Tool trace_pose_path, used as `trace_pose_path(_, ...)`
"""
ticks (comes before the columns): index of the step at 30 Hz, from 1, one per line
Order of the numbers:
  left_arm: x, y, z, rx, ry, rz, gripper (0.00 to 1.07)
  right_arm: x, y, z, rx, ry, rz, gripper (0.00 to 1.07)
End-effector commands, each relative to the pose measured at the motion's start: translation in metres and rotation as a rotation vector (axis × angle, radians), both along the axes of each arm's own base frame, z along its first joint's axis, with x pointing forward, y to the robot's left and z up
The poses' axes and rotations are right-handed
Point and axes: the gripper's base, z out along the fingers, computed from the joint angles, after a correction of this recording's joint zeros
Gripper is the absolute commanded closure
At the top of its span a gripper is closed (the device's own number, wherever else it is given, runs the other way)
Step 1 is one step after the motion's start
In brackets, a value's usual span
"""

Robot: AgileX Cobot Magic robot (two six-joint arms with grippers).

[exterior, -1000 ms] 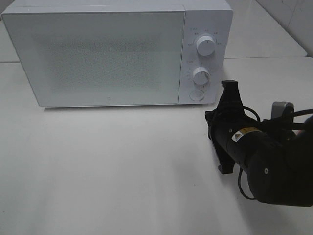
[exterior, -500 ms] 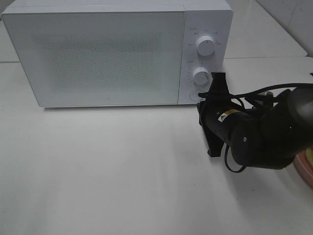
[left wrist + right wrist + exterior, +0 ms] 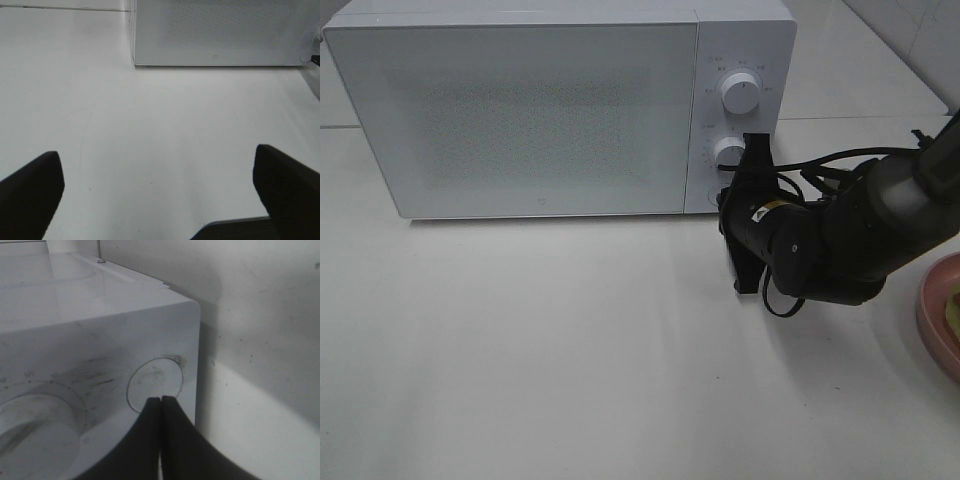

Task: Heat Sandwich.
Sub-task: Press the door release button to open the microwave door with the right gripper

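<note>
The white microwave (image 3: 540, 110) stands at the back with its door shut. My right gripper (image 3: 161, 399) is shut and empty, its tips right at the round button (image 3: 155, 382) at the bottom of the control panel; contact cannot be told. In the high view the black right arm (image 3: 820, 240) reaches to that panel and hides the button. At the right edge lies the pink plate (image 3: 935, 320), with a sliver of the pale yellow sandwich (image 3: 954, 308) on it. My left gripper (image 3: 160, 185) hangs open over bare table, facing the microwave's front; the high view does not show it.
Two white knobs (image 3: 739, 93) (image 3: 728, 152) sit on the panel above the button. Black cables (image 3: 840, 165) loop over the right arm. The white table (image 3: 540, 340) stretches in front of the microwave.
The right arm has crept a little up and left from beside the microwave's control panel to the button, uncovering the pink plate at the right edge. Both grippers kept their state.
</note>
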Motion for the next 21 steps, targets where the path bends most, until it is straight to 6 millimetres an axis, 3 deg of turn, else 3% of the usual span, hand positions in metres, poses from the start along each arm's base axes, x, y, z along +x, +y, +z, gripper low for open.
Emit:
trace_pose_path(1,-0.002,0.0,0.0,-0.007,-0.018,-0.011,0.1,0.007,0.001,0.0,-0.002,-0.004,0.01,1.07)
trace_pose_path(21,-0.002,0.0,0.0,-0.007,-0.018,-0.011,0.1,0.021,-0.003,-0.005,0.0,-0.047,-0.018,1.07)
